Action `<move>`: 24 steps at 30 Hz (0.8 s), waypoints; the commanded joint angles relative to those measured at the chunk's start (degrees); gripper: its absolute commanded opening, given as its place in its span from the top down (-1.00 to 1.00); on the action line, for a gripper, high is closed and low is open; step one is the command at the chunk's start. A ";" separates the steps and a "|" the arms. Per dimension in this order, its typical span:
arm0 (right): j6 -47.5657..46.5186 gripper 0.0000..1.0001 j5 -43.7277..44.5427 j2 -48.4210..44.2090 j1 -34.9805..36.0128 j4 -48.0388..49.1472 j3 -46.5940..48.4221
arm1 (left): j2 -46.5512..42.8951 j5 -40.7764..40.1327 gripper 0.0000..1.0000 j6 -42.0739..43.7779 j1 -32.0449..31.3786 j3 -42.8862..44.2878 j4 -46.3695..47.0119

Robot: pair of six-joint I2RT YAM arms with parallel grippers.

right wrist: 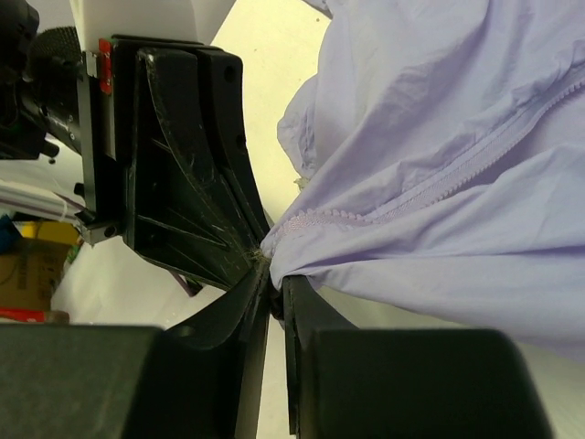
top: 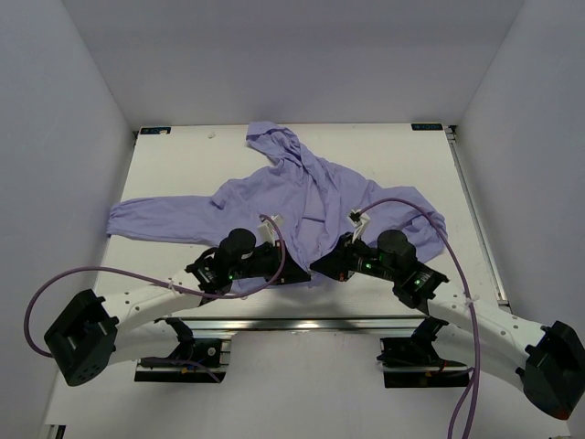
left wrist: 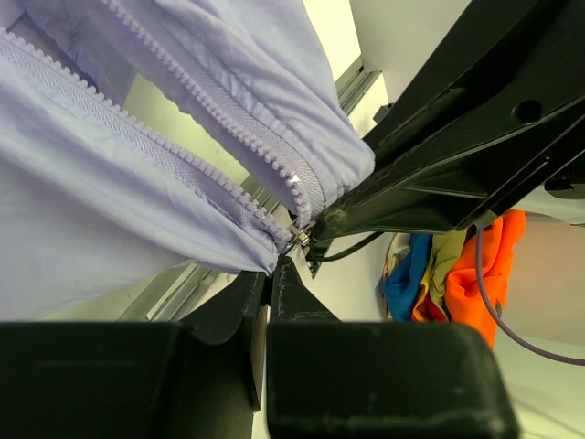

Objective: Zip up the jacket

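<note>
The lavender jacket (top: pixel 311 197) lies spread on the white table, hood at the far side, one sleeve stretched out to the left. Both grippers meet at its near hem, at the foot of the front zipper. My left gripper (top: pixel 283 267) is shut on the hem's corner (left wrist: pixel 256 254), just beside the small metal slider (left wrist: pixel 303 238). Two rows of zipper teeth (left wrist: pixel 183 155) run apart from there, unjoined. My right gripper (top: pixel 318 265) is at the slider by the same corner, lifting the jacket (right wrist: pixel 439 137) off the table. The two grippers almost touch.
An aluminium rail (top: pixel 311 322) runs along the near table edge under the grippers. Purple cables (top: pixel 402 203) arch over the right arm. A pile of blue and orange cloth (left wrist: pixel 466 274) lies off the table. White walls enclose three sides.
</note>
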 commanded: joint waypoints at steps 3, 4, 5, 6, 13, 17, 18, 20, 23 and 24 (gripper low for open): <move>-5.52 0.69 -4.92 2.31 0.05 -3.01 4.22 | -2.29 0.01 1.00 0.63 -0.40 0.87 1.01; -6.65 0.69 -5.71 2.49 0.05 -3.11 4.40 | -2.29 0.01 1.00 0.72 -0.32 0.95 1.10; -7.27 0.69 -6.15 2.58 0.05 -2.94 4.49 | -2.37 0.09 1.00 0.72 -0.31 0.96 1.02; -7.54 0.74 -6.33 2.41 0.05 -2.94 4.58 | -2.37 0.01 1.00 0.72 -0.31 1.13 0.93; -7.99 1.00 -6.24 2.93 0.05 -2.24 5.28 | -1.85 0.53 1.00 1.33 -0.31 1.66 0.75; -0.10 1.00 -2.29 2.15 0.05 5.57 2.48 | -0.79 1.59 1.00 2.04 -0.31 2.54 0.05; 1.32 1.00 -1.07 1.80 -0.03 8.81 2.03 | -0.44 1.76 1.00 2.12 -0.31 2.71 -0.47; 3.96 1.00 2.10 1.79 0.05 11.47 1.50 | 0.44 2.20 1.00 2.13 -0.40 2.80 -0.66; 7.83 1.00 6.32 1.18 0.05 15.42 0.45 | 1.23 2.03 1.00 2.21 -1.10 2.98 -0.92; 8.88 1.00 7.98 0.83 0.05 17.09 0.10 | 1.49 2.03 1.00 2.47 -1.80 3.06 -1.01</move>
